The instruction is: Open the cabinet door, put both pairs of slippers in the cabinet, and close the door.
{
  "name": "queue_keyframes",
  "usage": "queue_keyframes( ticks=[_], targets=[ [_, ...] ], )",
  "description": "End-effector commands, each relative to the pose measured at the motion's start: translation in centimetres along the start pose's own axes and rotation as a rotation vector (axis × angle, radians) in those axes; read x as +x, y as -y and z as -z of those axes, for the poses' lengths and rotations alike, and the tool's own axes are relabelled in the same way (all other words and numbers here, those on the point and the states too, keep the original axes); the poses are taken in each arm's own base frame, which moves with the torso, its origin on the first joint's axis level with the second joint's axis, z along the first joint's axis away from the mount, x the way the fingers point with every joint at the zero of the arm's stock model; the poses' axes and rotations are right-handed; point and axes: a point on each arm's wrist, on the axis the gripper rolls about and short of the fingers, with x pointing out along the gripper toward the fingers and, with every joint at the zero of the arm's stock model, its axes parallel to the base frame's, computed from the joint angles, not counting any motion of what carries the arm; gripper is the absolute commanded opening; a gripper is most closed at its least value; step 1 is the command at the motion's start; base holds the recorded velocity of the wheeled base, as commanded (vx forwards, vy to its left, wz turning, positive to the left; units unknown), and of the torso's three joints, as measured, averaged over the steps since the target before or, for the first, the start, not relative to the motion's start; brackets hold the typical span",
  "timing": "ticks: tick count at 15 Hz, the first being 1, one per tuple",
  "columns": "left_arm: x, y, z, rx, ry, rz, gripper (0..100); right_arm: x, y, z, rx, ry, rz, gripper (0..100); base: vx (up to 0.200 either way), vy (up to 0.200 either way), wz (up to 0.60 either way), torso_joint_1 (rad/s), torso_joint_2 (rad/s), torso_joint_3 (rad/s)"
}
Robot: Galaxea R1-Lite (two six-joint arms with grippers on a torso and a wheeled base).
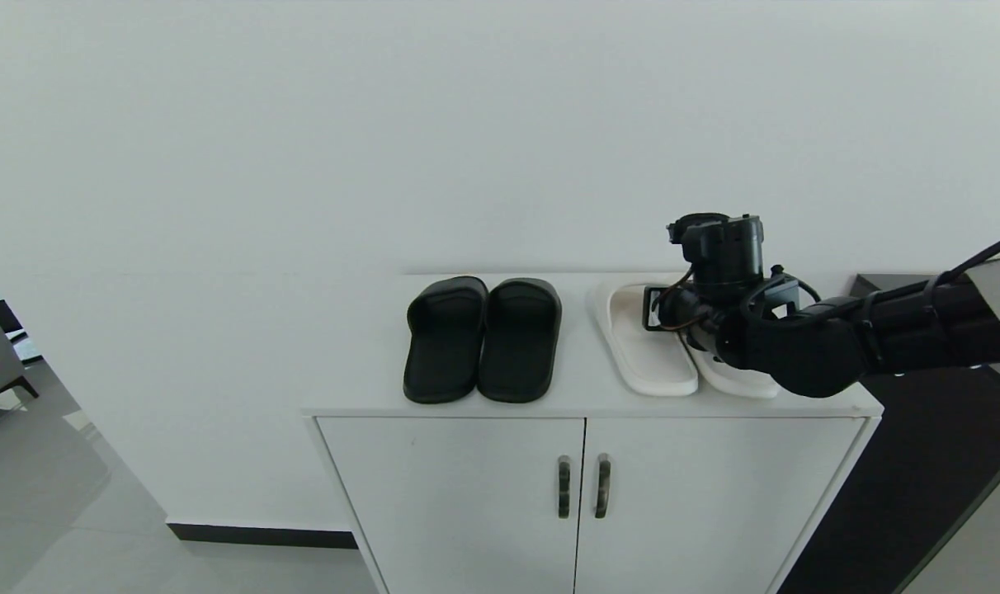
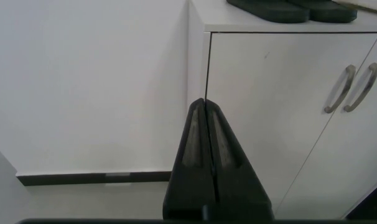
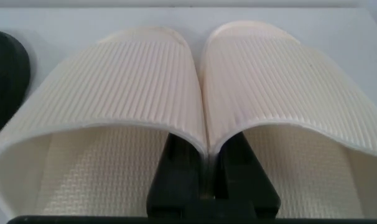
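Jaws of my right gripper (image 3: 207, 163) clamp adjoining strap edges of white slippers (image 3: 114, 81); left gripper (image 2: 204, 111) pressed closed, empty, beside cabinet (image 2: 269, 112) corner

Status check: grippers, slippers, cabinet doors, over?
Left gripper shut, empty. Right gripper shut on white slippers, by straps. Black slippers untouched beside them. Cabinet doors both closed.
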Motion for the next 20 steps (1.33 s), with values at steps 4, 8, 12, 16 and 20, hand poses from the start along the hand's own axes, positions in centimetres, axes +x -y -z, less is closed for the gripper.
queue_keyframes(
  ticks=[4, 8, 12, 16, 20],
  targets=[
    [0.0, 0.0, 0.0, -0.001, 0.002, -0.002, 0, -11.5, 0.8, -4.1, 0.015, 0.085, -0.27, 0, 0.0, 0.0, 0.0, 0.0, 0.0, 0.0],
    [0.0, 0.0, 0.0, -0.001, 0.002, 0.0, 0, -21.4, 5.7, 0.8, -0.044, -0.039, -0.677, 0, 0.0, 0.0, 0.0, 0.0, 0.0, 0.0],
    [0.0, 0.0, 0.0, 0.001, 0.0, 0.001, 0, -24.0, 7.5, 3.2, -0.071, -0.099, -0.898, 0, 0.0, 0.0, 0.0, 0.0, 0.0, 0.0],
    [0.0, 0.0, 0.0, -0.001, 0.0, 0.0, 0, -23.9, 7.5, 4.0, -0.08, -0.137, -0.918, 0, -0.15, 0.0, 0.0, 0.004, 0.0, 0.002],
    [0.0, 0.0, 0.0, 0.001, 0.0, 0.001, 0, -24.0, 7.5, 4.6, -0.085, -0.162, -0.966, 0, -0.2, 0.0, 0.0, -0.001, 0.0, 0.005]
  ],
)
